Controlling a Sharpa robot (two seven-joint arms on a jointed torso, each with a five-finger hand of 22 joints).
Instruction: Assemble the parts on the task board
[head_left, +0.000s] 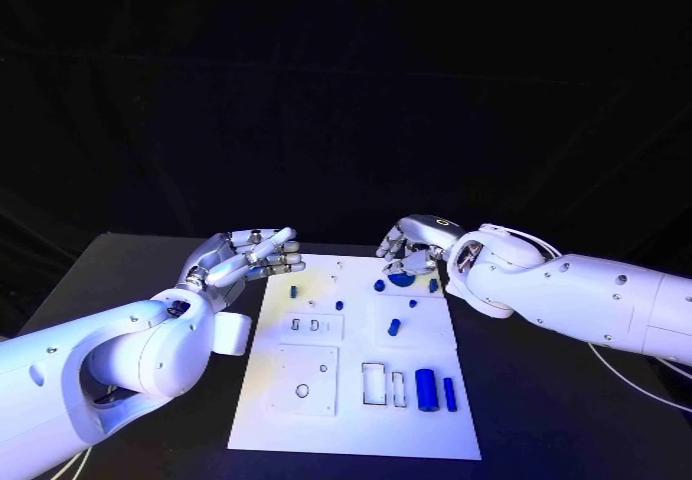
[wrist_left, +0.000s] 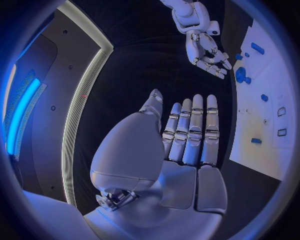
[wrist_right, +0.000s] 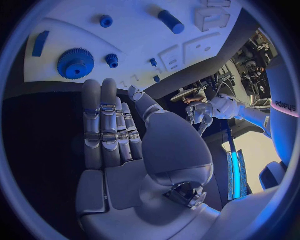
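The white task board (head_left: 361, 430) lies in the middle of the black table. Near its far end sit a large blue gear (wrist_right: 75, 63), a small gear (wrist_right: 112, 60) and a blue bar (wrist_right: 40, 43). A blue cylinder (head_left: 426, 388) and a thin bar (head_left: 450, 394) lie near the board's front right. My right hand (head_left: 411, 248) hovers over the far end, just above the large gear (head_left: 401, 281), fingers bent and holding nothing. Beside the board's far left corner my left hand (head_left: 248, 255) is raised, palm open and empty.
Small blue pieces (head_left: 340, 303) and a short peg (head_left: 394, 326) dot the board's middle, with rectangular slots (head_left: 375, 384) and a raised plate with a round hole (head_left: 306, 388) nearer me. Black table surrounds the board.
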